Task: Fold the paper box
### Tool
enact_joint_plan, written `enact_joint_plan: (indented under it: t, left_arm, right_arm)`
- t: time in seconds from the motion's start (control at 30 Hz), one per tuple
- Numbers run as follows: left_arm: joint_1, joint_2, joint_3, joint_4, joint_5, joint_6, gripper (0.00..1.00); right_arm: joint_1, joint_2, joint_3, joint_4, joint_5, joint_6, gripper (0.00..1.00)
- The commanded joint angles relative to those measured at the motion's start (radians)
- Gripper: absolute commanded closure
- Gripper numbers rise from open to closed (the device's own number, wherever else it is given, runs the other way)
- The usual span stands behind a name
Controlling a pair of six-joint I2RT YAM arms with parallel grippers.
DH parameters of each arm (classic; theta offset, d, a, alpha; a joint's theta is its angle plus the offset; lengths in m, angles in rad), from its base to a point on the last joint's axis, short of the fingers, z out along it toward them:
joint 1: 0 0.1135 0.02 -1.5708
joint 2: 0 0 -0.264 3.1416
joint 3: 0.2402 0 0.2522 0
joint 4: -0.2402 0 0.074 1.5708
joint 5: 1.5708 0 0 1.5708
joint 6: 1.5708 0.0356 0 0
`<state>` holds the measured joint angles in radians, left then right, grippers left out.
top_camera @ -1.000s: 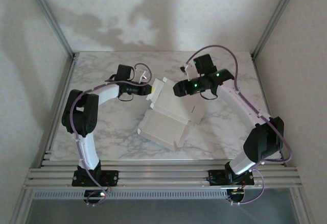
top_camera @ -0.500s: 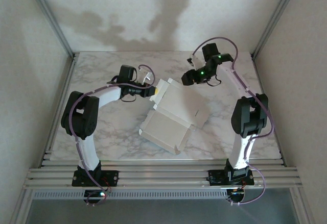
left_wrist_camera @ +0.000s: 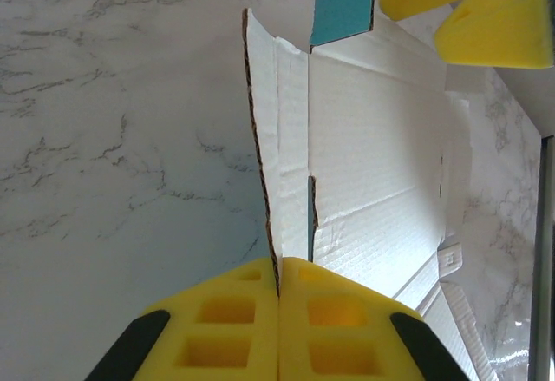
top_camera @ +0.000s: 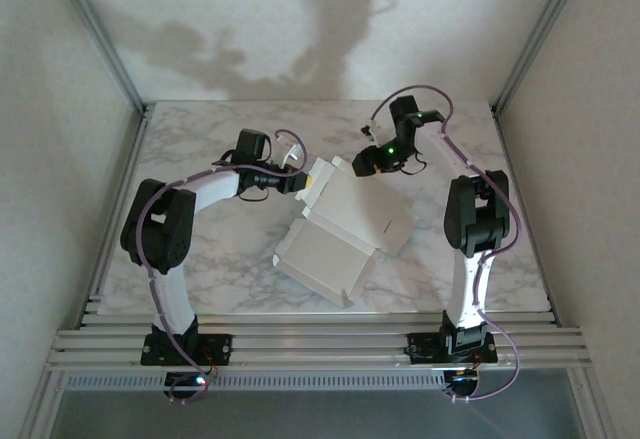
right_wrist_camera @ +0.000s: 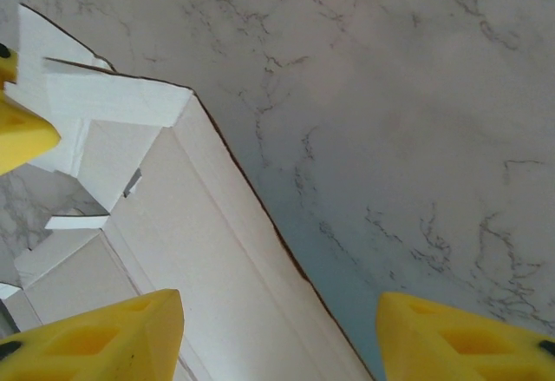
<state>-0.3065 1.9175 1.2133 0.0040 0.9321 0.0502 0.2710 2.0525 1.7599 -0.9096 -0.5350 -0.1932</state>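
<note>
The paper box (top_camera: 340,227) lies partly folded at mid-table, white face up, its far panel raised. In the left wrist view the white card (left_wrist_camera: 373,155) runs away from me, with a turquoise patch (left_wrist_camera: 342,3) at its far end. My left gripper (top_camera: 303,181) is shut on the box's left flap; the yellow fingertips (left_wrist_camera: 279,264) pinch its brown cut edge. My right gripper (top_camera: 361,165) hangs open over the box's far edge. Its fingers (right_wrist_camera: 95,338) straddle the white panel (right_wrist_camera: 173,225) and its edge without touching.
Marble tabletop (top_camera: 200,259) surrounds the box, with bare surface left, right and behind. Metal frame posts (top_camera: 110,59) stand at the back corners and a rail (top_camera: 320,344) runs along the near edge. The right arm's elbow (top_camera: 478,214) stands high beside the box.
The right gripper has come down over the box's far edge, and that arm's elbow has swung up and inward. The left gripper stays clamped, shifted slightly right.
</note>
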Motion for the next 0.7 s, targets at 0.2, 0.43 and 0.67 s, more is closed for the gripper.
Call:
enact_joint_plan:
  t: [0.2,0.43,0.67]
  left_arm:
    - [-0.009,-0.029,-0.005,0.017,0.033,0.024,0.93]
    - [-0.009,-0.007,0.007,0.045,0.027,0.001,0.93]
    - [-0.009,0.031,0.049,0.065,0.031,-0.016,0.93]
  right_arm:
    - [0.003,0.035,0.027,0.001,-0.047,-0.026,0.42]
    - [0.003,-0.013,-0.007,0.024,-0.046,-0.017,0.54]
    - [0.003,-0.068,-0.051,0.051,-0.025,0.001,0.71]
